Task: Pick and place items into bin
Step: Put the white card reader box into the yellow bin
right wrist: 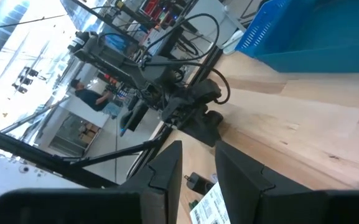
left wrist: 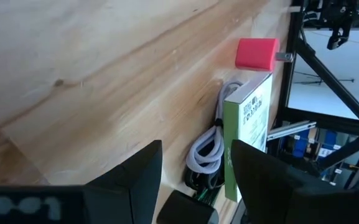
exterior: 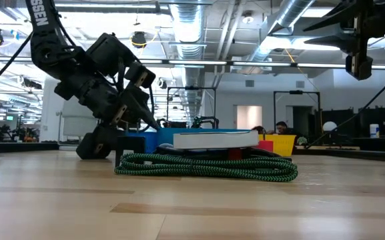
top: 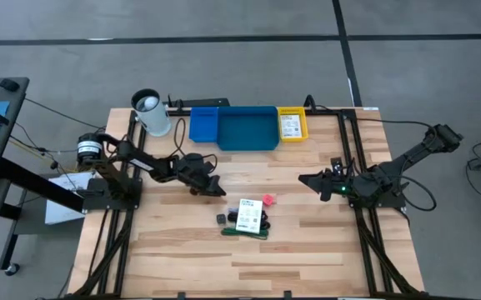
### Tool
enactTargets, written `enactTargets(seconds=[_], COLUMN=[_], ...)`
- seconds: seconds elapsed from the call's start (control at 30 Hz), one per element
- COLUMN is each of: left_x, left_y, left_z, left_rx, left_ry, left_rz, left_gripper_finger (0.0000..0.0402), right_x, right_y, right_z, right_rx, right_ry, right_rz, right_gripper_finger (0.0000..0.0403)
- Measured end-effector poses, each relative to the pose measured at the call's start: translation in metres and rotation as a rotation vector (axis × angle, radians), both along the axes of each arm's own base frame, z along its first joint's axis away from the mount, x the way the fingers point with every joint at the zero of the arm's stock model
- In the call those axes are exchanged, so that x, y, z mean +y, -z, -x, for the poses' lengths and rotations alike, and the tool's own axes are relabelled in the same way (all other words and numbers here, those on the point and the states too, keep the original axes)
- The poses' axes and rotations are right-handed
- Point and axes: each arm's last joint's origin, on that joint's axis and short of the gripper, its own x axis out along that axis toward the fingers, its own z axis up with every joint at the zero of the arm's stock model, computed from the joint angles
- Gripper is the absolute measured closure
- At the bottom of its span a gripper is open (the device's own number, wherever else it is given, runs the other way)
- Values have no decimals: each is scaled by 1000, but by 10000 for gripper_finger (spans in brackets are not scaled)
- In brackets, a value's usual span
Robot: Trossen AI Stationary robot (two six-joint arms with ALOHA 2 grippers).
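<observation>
Wooden table (top: pixel 307 250), items (top: pixel 248 218) clustered mid-board below bin (top: pixel 247 130); left gripper (top: pixel 217 188) low beside them, fingers parted, empty; right gripper (top: pixel 305 179) waiting, narrowly open.

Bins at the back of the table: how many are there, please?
3, side by side at the table's back edge: a small blue bin on the left, a large blue bin in the middle, a small yellow bin on the right.

You have a thin white box with a green side (top: pixel 249 215) lying off the tabletop (top: pixel 307 250), resting on a coiled green tie (exterior: pixel 205 167). Just beside the box sit a pink-red cube (left wrist: pixel 256 54), a small black block (top: pixel 222 219), and a looped white cable (left wrist: pixel 209 149).
</observation>
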Motion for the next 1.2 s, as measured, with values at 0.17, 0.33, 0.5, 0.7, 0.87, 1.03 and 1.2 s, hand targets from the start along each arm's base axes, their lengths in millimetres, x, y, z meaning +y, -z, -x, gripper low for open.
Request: enactTargets(seconds=[0.17, 0.33, 0.5, 0.7, 0.87, 1.03, 1.2], left_x=[1, 5, 5, 6, 7, 8, 7], left_y=[-2, -2, -3, -9, -16, -20, -16], left_z=[-3, -6, -8, -17, -26, -29, -26], left_rx=[-11, -33, -23, -15, -31, -41, 9], left_ry=[-19, -45, -33, 35, 64, 66, 75], left_rz=[-27, -89, -89, -124, -159, -158, -140], left_gripper_finger=[220, 220, 220, 220, 220, 220, 220], right_x=[0, 0, 0, 0, 0, 0, 0], right_y=[0, 0, 0, 0, 0, 0, 0], right_z=[0, 0, 0, 0, 0, 0, 0], right_rx=[0, 0, 0, 0, 0, 0, 0], right_ry=[0, 0, -1, -3, -3, -3, -3], right_rz=[0, 0, 0, 0, 0, 0, 0], right_gripper_finger=[312, 312, 312, 312, 312, 312, 312])
